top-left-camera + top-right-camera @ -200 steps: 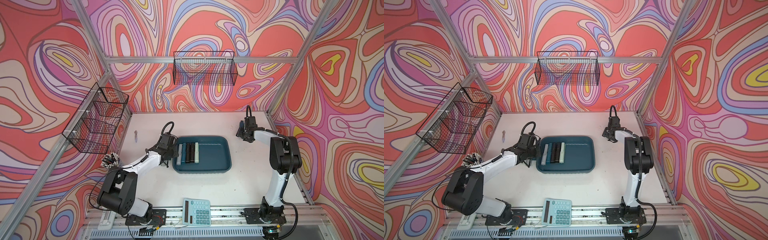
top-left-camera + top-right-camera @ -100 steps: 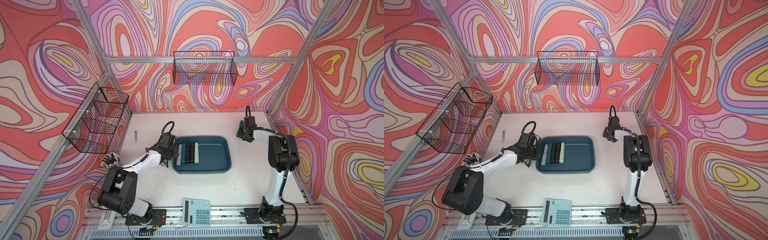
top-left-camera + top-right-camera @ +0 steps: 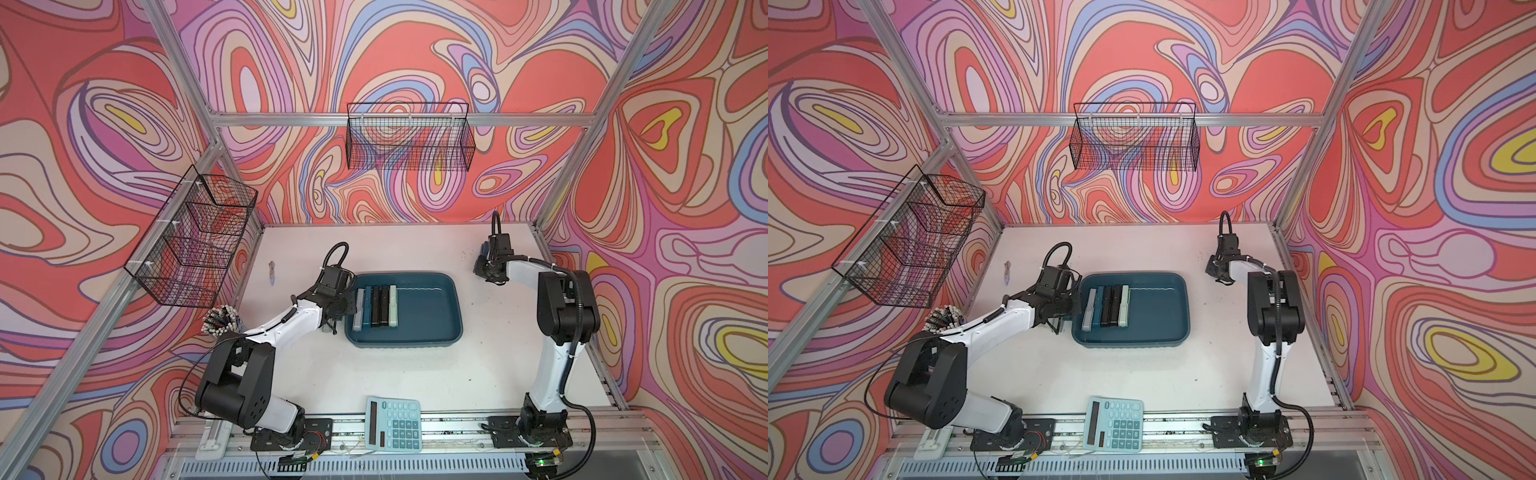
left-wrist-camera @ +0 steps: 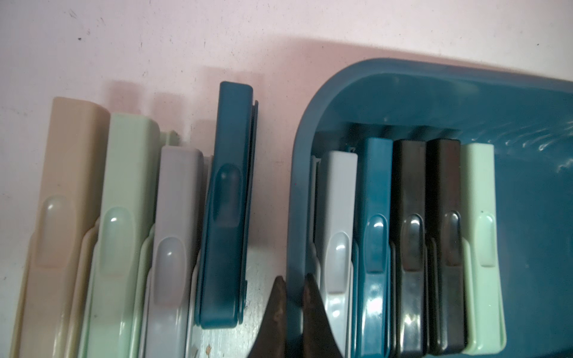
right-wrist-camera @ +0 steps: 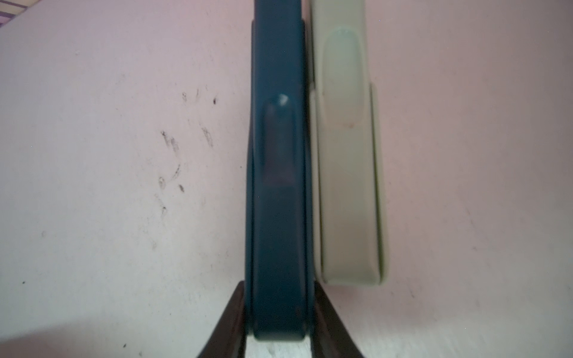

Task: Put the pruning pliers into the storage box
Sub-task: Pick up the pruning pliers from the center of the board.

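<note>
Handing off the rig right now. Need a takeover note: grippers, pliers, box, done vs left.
Left gripper: shut on the storage box wall at the end nearest that arm.
Right gripper: closed on the dark teal pliers lying on the table; apparently not yet lifted.
Done: five pliers lie side by side in the box.
Left: the gripped dark teal one, the pale pliers touching it, and a row of four pliers on the table just outside the box by the left gripper.
</note>
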You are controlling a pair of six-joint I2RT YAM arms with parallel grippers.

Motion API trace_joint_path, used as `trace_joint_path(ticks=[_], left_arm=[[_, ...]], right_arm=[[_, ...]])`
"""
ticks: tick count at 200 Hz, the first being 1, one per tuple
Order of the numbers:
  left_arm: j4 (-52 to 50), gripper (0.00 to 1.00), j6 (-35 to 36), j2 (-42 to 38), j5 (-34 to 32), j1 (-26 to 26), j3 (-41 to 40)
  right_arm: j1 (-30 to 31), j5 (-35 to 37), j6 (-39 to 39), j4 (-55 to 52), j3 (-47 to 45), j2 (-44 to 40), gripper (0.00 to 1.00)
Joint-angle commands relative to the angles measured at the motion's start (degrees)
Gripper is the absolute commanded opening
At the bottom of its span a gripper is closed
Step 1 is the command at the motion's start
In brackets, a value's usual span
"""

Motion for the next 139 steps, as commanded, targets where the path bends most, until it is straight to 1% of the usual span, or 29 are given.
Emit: trace_joint_path(ticks=[1, 40, 44, 54, 68, 82, 93, 104, 119, 139], left_arm=[[-1.25, 0.06, 0.4, 1.21, 0.59, -0.08, 0.81], [-1.23, 0.06, 0.3, 1.34, 1.0, -0.1, 0.62], [0.55, 0.06, 0.29, 1.4, 1.07, -0.03, 0.56], [1.03, 0.06, -0.03, 1.4, 1.16, -0.04, 0.21], [1.46, 0.06, -0.07, 1.7, 1.41, -0.05, 0.09], [1.61, 0.06, -0.07, 2.15, 1.76, -0.08, 0.29], [1.6, 0.06, -0.04, 2.51, 2.03, -0.06, 0.53], [1.69, 0.06, 0.1, 2.64, 2.16, -0.07, 0.86], [1.8, 0.06, 0.01, 2.56, 2.15, -0.04, 0.95], [1.63, 0.06, -0.06, 2.0, 1.91, -0.04, 0.67]], right_arm=[[0.75, 0.42, -1.01, -1.44, -3.41, -3.5, 0.29], [3.71, 2.25, -1.4, -2.63, -10.35, -9.41, 0.29], [4.1, 2.52, -1.31, -2.93, -11.29, -10.0, 0.29], [4.93, 3.04, -1.05, -3.71, -13.14, -11.55, 0.29], [5.69, 3.91, -0.46, -4.04, -15.47, -13.67, 0.32], [5.86, 4.45, 0.19, -4.04, -17.14, -15.27, 0.42], [5.87, 5.02, 0.3, -4.17, -17.47, -15.33, 0.47], [5.88, 5.33, 0.08, -4.33, -16.85, -15.32, 0.5], [5.9, 5.62, -0.53, -4.78, -15.13, -15.26, 0.51], [5.92, 5.57, -1.43, -5.39, -12.15, -12.9, 0.5]])
